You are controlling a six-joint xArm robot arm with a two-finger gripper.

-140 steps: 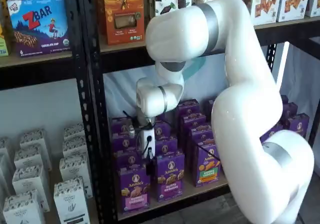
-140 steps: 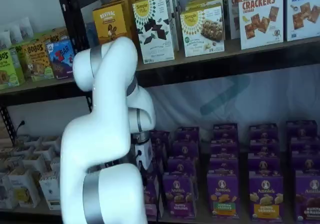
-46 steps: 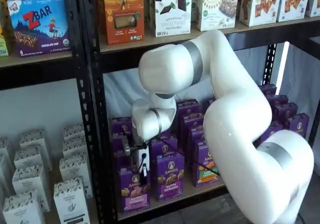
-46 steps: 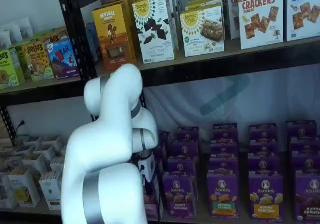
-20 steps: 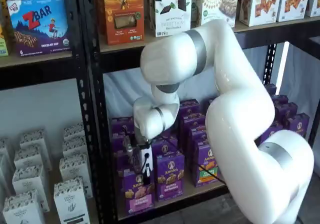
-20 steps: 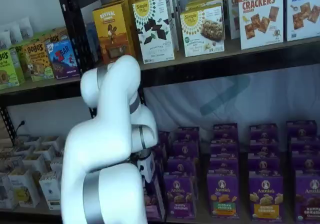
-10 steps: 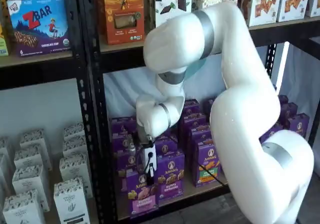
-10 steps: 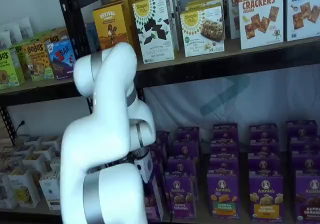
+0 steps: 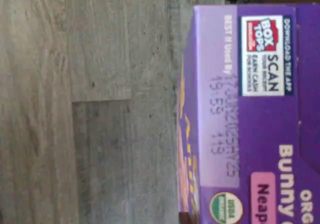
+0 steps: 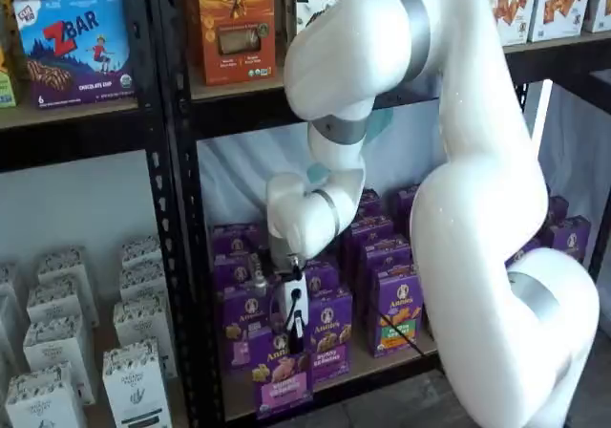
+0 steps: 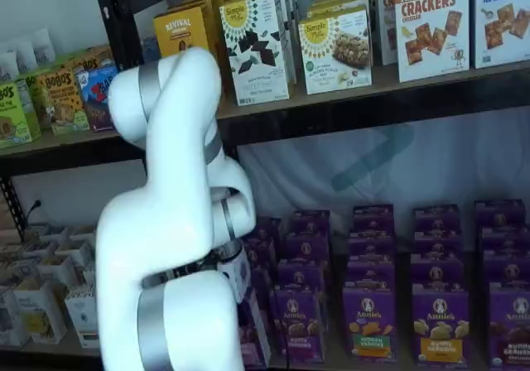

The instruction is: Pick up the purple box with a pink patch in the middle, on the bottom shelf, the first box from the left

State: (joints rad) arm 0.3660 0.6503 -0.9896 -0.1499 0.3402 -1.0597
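The small upright purple cardboard snack box with a pink label band (image 10: 280,380) hangs clenched in the white-bodied, black-fingered tool (image 10: 293,337), which grips it at its top edge; it is lifted forward of the row of like purple boxes (image 10: 329,337) and sits over the front lip of the light-brown bottom shelf board (image 10: 368,363) in its black rack. In the wrist view the box's top panel (image 9: 250,114) fills one side, with grey plank floor (image 9: 90,104) beneath, so the box has cleared the shelf. As a judgement, this carton is light and fairly stiff, yet thin-walled: a hard squeeze across its broad faces would dent it, and its glossy print may slip, so holding near the top where the folded flaps stiffen it suits best. It hangs a little tilted, so a quick swing could let it pivot in the fingers. Compared with half a second ago, the arm has drawn outward, and the box has come further out from the row.
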